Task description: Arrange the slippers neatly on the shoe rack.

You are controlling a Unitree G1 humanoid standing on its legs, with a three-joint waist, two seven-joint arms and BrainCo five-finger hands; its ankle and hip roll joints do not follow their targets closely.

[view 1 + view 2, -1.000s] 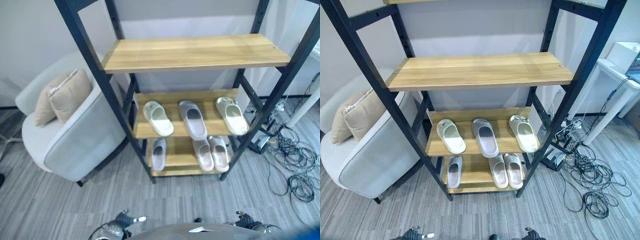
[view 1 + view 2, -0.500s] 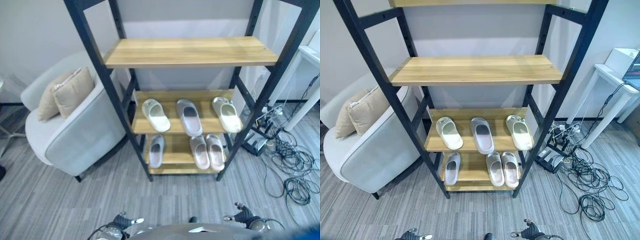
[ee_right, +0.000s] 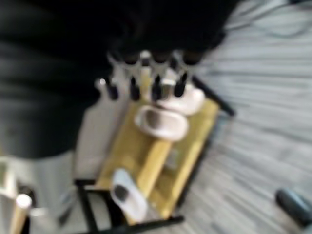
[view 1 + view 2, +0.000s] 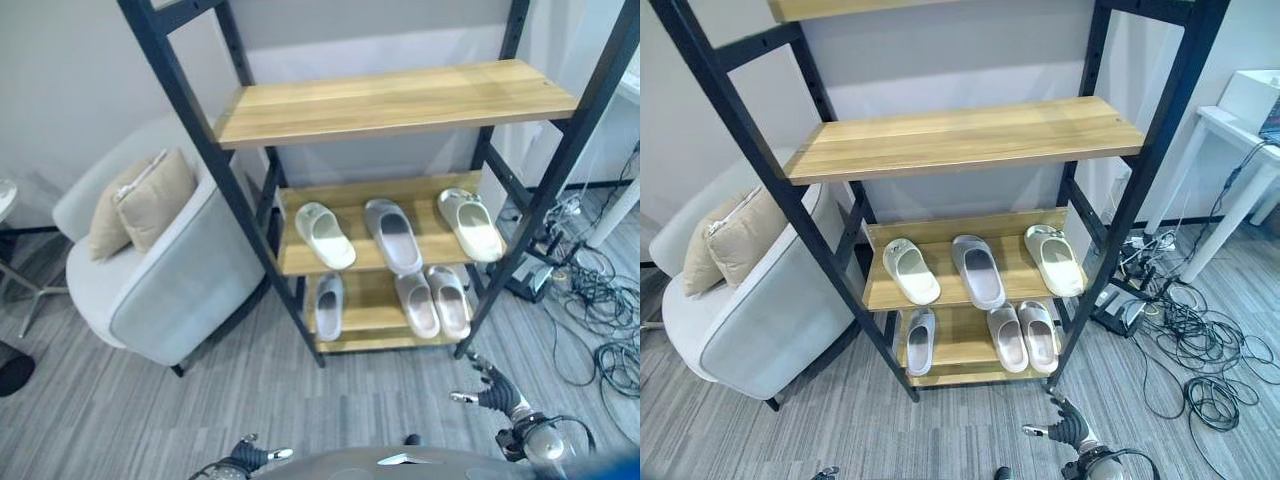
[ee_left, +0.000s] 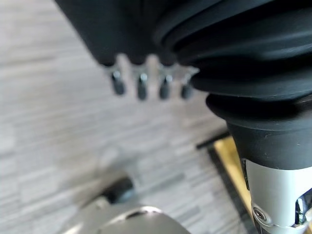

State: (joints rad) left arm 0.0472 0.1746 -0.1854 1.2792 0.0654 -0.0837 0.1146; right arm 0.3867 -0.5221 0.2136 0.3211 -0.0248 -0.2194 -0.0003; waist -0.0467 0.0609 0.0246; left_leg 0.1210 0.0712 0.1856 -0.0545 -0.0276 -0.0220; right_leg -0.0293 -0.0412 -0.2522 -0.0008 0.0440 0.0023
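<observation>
The shoe rack [image 4: 390, 100] has a black frame and wooden shelves. Its middle shelf carries three slippers: a cream one [image 4: 324, 235] at the left, a grey one [image 4: 392, 236] in the middle and a cream one [image 4: 474, 224] at the right. On the bottom shelf lie a single grey slipper [image 4: 328, 306] and a pale pink pair [image 4: 434, 303]. My right hand [image 4: 490, 393] hovers low in front of the rack's right post, fingers [image 3: 146, 83] straight and empty. My left hand [image 4: 245, 460] hangs over the floor with straight fingers [image 5: 141, 85], holding nothing.
A grey armchair [image 4: 170, 290] with two beige cushions [image 4: 140, 200] stands close against the rack's left side. Loose cables [image 4: 600, 330] and a power strip [image 4: 530, 285] lie on the floor to the right, beside a white table leg [image 4: 1230, 190].
The camera has shifted. My right hand has come up and forward towards the rack's lower right. The slippers lie as before.
</observation>
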